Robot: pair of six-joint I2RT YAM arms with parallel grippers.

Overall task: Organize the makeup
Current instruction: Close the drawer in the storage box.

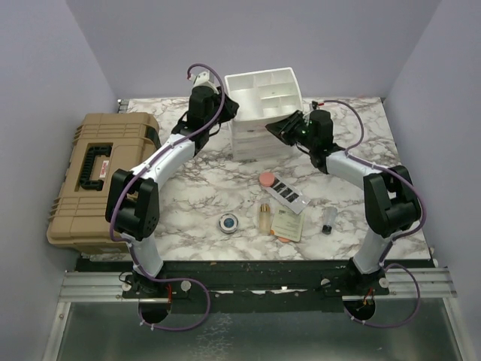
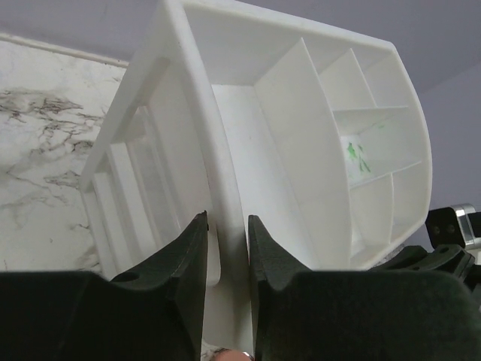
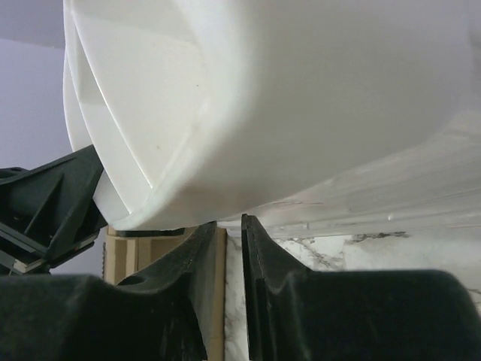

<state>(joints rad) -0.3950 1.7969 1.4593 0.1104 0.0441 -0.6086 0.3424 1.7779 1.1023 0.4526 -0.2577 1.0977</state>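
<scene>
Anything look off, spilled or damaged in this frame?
Yes: a green smear inside one compartment of the white organizer, on otherwise clean white plastic. The left hand pinches the organizer's side wall. Nothing looks spilled or broken.

The organizer (image 3: 301, 98) overran the right wrist view at twelve and three o'clock, blurred; the vial (image 1: 328, 220) was too small to read.

Left end effector (image 1: 223, 115) and right end effector (image 1: 277, 128) sit at opposite sides of the white organizer (image 1: 263, 86)
</scene>
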